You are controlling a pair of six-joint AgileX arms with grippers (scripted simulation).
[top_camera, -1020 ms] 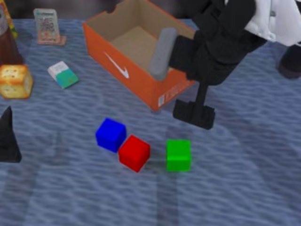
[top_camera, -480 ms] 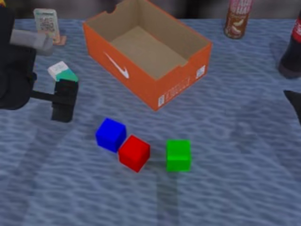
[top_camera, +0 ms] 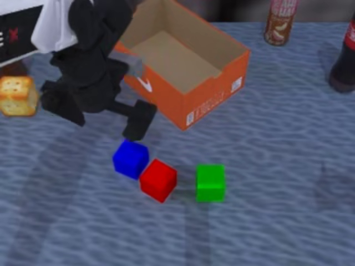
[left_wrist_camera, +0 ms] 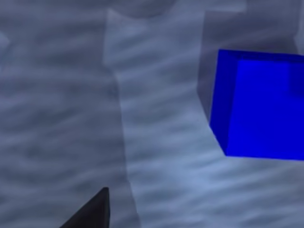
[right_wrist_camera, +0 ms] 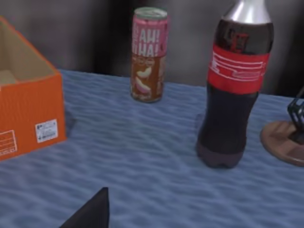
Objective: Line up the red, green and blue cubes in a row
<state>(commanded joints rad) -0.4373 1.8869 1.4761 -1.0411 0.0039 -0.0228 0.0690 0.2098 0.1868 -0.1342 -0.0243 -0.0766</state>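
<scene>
While the three cubes lie in a loose line across the middle of the bench, the row looks not quite finished. The blue cube sits at the top view's left and slightly farther back, its corner touching or all but touching the red cube; both are turned at an angle. The green cube stands square and a little apart on the right, so the spacing and heading are uneven. By the look of it, what remains is to straighten the blue cube, and perhaps the red one, into line with the green.

Above and just behind the blue cube hangs the left gripper, between that cube and the orange shoebox. How far its jaws stand apart cannot be told; nothing is seen in them, and they touch no cube. From the left wrist, the blue cube fills one side, close under the camera, resting on the bench.

Off to the right, the right arm is parked out of the top view, its wrist camera facing a cola bottle and a drinks can.
</scene>
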